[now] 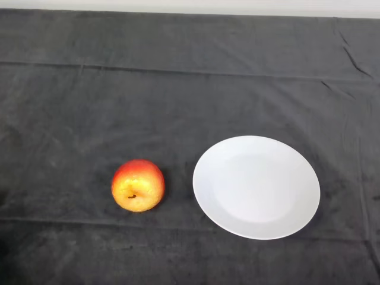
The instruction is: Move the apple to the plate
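Observation:
A red and yellow apple (138,185) sits on the dark cloth at the lower left of centre, stem end facing up towards the camera. A white round plate (256,186) lies on the cloth just to the apple's right, a small gap between them. The plate holds nothing.
The dark cloth (178,89) covers the whole table, with creases running across the far part and near the front. A pale wall strip (237,6) shows along the far edge.

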Robot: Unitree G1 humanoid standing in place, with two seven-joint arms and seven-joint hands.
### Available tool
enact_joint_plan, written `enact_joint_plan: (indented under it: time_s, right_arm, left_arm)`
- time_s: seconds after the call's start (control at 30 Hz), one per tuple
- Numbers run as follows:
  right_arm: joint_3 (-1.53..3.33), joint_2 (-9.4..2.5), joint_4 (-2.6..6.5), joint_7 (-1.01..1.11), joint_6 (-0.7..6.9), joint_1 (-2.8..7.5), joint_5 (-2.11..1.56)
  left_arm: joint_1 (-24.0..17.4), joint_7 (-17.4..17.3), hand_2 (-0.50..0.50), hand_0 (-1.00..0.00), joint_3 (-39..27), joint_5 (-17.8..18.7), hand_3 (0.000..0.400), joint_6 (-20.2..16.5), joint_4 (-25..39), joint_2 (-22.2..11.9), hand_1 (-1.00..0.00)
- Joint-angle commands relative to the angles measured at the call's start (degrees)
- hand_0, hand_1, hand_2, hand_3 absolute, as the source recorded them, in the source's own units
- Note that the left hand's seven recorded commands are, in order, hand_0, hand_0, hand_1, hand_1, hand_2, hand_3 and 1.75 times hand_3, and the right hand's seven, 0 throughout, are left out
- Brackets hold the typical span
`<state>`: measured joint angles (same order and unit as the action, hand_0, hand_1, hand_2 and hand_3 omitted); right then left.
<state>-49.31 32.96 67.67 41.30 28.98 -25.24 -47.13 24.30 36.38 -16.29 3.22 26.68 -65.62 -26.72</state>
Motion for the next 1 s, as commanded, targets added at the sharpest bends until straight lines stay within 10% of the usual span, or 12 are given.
enact_joint_plan:
  time_s: [0.03, 1.0]
  right_arm:
    - [-1.04, 2.03, 1.24, 0.71, -0.02, 0.45, -0.24]
    - [-1.05, 2.04, 1.26, 0.73, -0.02, 0.44, -0.23]
  left_arm:
    - [2.96, -0.86, 0.0, 0.0, -1.33, -1.01, 0.0, 1.0, -2.42, -1.37, 0.0]
    - [7.01, -2.14, 0.0, 0.0, 3.35, -6.54, 0.0, 5.22, -2.46, -2.2, 0.0]
